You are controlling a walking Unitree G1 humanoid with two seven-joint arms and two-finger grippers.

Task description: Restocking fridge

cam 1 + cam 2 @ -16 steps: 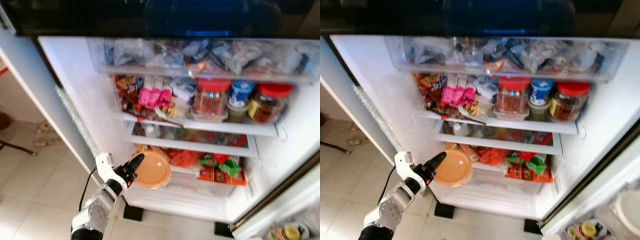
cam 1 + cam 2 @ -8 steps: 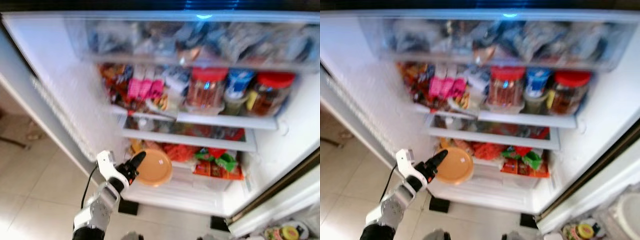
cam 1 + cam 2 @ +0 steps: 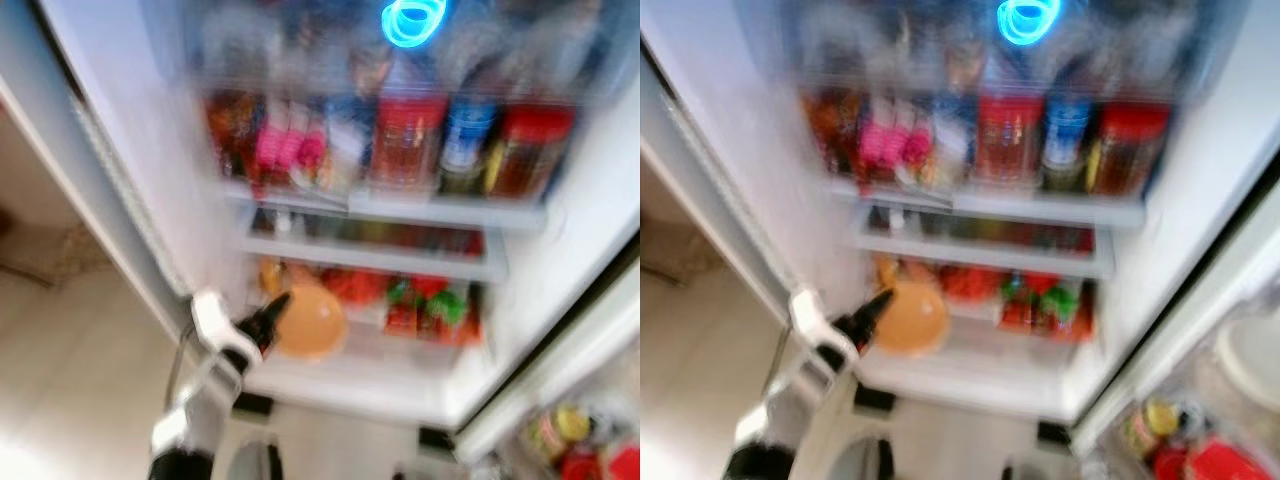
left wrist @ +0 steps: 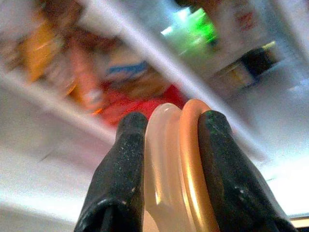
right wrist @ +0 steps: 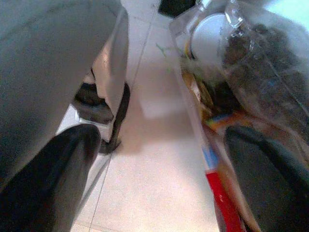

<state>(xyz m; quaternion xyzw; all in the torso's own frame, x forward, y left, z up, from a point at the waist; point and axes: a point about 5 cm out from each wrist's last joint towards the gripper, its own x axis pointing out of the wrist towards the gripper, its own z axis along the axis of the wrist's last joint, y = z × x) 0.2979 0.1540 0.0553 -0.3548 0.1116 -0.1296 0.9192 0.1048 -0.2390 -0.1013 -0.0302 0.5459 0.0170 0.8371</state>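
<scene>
- Eye views, blurred: the left gripper (image 3: 268, 318) holds an orange lidded container (image 3: 308, 322) at the front left edge of the fridge's (image 3: 560, 250) lower shelf.
- Left wrist view: both fingers (image 4: 120, 179) pinch the container's rim.
- Right wrist view: the right gripper (image 5: 164, 179) hangs spread apart above the floor (image 5: 154, 169).

A home kitchen: an open fridge (image 3: 560, 250) crammed with jars (image 3: 525, 150) and packets, above tiled floor (image 3: 70, 330).
</scene>
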